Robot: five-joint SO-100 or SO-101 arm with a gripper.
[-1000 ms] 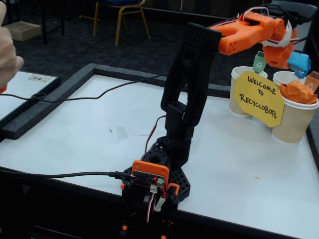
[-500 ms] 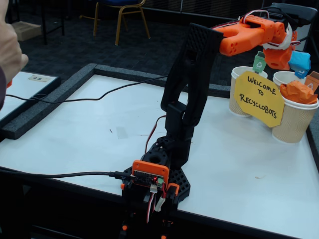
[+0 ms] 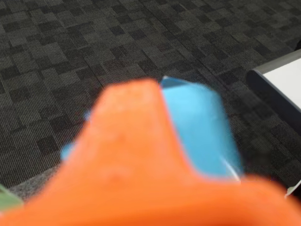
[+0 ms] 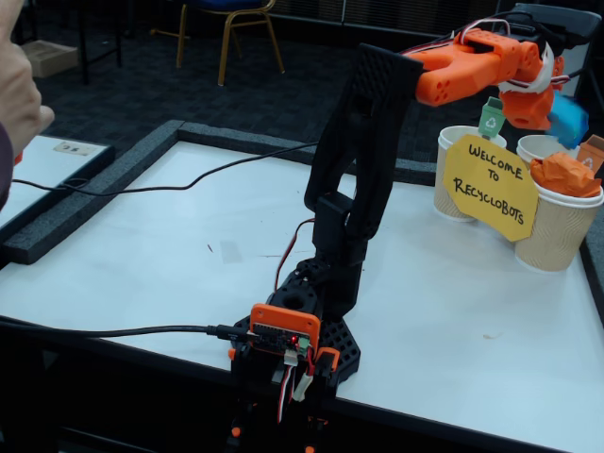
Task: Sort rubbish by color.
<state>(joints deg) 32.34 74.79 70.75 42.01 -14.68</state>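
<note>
My orange gripper [image 4: 555,109] hangs high at the far right, above the paper cups, and is part open around the light blue wad [image 4: 570,119], which peeks out behind it. In the wrist view a blurred orange finger [image 3: 131,155] fills the foreground, with the blue wad [image 3: 202,132] pressed against its right side over dark carpet. An orange wad [image 4: 564,174] lies in the front right cup [image 4: 557,231].
Two more tan cups [image 4: 451,184] [image 4: 534,146] stand behind the yellow "Welcome to Recyclobots" sign [image 4: 491,186], with a green flag [image 4: 491,117] above them. A black cable [image 4: 170,184] crosses the white table [image 4: 170,255]. A person's hand [image 4: 19,94] shows at the left edge.
The gripper with the blue wad has opened slightly. The hand at the left has shifted a little.
</note>
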